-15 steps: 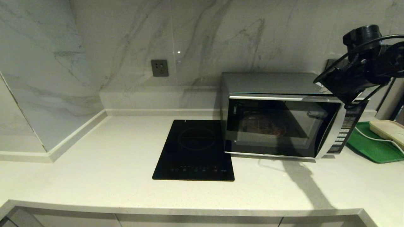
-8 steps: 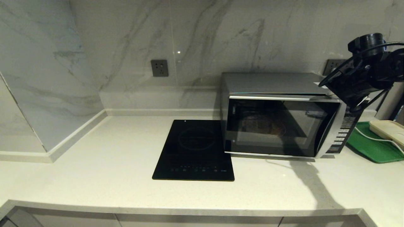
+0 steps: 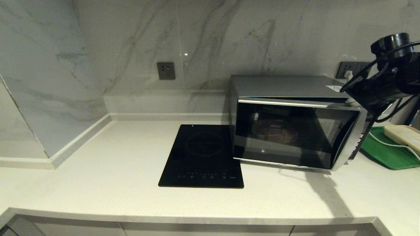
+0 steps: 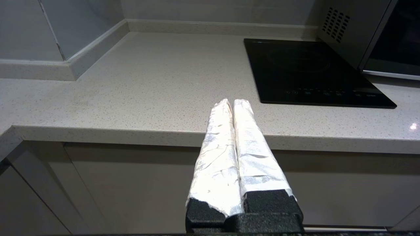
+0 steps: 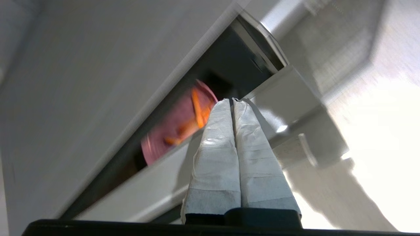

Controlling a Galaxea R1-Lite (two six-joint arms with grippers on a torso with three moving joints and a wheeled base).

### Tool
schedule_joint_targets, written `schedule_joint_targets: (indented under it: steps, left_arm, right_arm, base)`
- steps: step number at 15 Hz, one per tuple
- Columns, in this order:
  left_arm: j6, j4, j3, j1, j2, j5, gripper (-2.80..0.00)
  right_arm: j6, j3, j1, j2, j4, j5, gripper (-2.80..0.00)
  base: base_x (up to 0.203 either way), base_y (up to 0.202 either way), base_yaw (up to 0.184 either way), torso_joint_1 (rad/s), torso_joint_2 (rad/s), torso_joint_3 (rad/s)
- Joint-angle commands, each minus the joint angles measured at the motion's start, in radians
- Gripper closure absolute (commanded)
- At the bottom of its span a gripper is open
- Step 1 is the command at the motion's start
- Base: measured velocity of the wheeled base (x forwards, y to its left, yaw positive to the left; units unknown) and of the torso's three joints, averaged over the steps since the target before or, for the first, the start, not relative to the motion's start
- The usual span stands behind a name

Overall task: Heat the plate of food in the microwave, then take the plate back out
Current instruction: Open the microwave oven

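Note:
The silver microwave [image 3: 282, 87] stands at the back right of the counter. Its dark glass door [image 3: 292, 131] is ajar, swung out a little at its right edge. The plate of food [image 3: 275, 131] shows dimly through the glass. In the right wrist view the lilac plate with orange sticks [image 5: 174, 131] appears through the door gap. My right gripper [image 5: 232, 100] is shut and empty, tips at the door's free edge; its arm [image 3: 380, 88] hangs by the microwave's upper right corner. My left gripper [image 4: 232, 101] is shut, empty, parked before the counter's front edge.
A flat black induction cooktop [image 3: 203, 154] lies just left of the microwave. To the microwave's right lies a green tray [image 3: 387, 152] carrying a cream object [image 3: 403, 136] with a white cable. Wall sockets [image 3: 165, 70] sit on the marble backsplash.
The microwave door has gone from shut to ajar, its right edge swung toward me. My right arm has moved a little to the right, its gripper still at the door's free edge.

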Motion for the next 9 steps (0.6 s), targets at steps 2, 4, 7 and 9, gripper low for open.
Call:
schedule_joint_targets:
  steps: [2, 4, 7, 9]
  left_arm:
    - [-0.001, -0.001, 0.000, 0.000, 0.000, 0.000, 0.00]
    - [-0.001, -0.001, 0.000, 0.000, 0.000, 0.000, 0.00]
    - [-0.002, -0.001, 0.000, 0.000, 0.000, 0.001, 0.00]
    - [-0.001, -0.001, 0.000, 0.000, 0.000, 0.000, 0.00]
  right_arm:
    - [0.005, 0.069, -0.002, -0.208, 0.059, 0.039, 0.00]
    - [0.004, 0.104, -0.003, -0.345, 0.144, 0.098, 0.00]
    - [0.004, 0.139, -0.059, -0.479, 0.291, 0.184, 0.00]
    - [0.000, 0.197, -0.099, -0.476, 0.303, 0.196, 0.00]
  base:
    - [0.000, 0.000, 0.000, 0.000, 0.00, 0.000]
    - [0.000, 0.000, 0.000, 0.000, 0.00, 0.000]
    - [0.000, 0.000, 0.000, 0.000, 0.00, 0.000]
    - [0.000, 0.000, 0.000, 0.000, 0.00, 0.000]
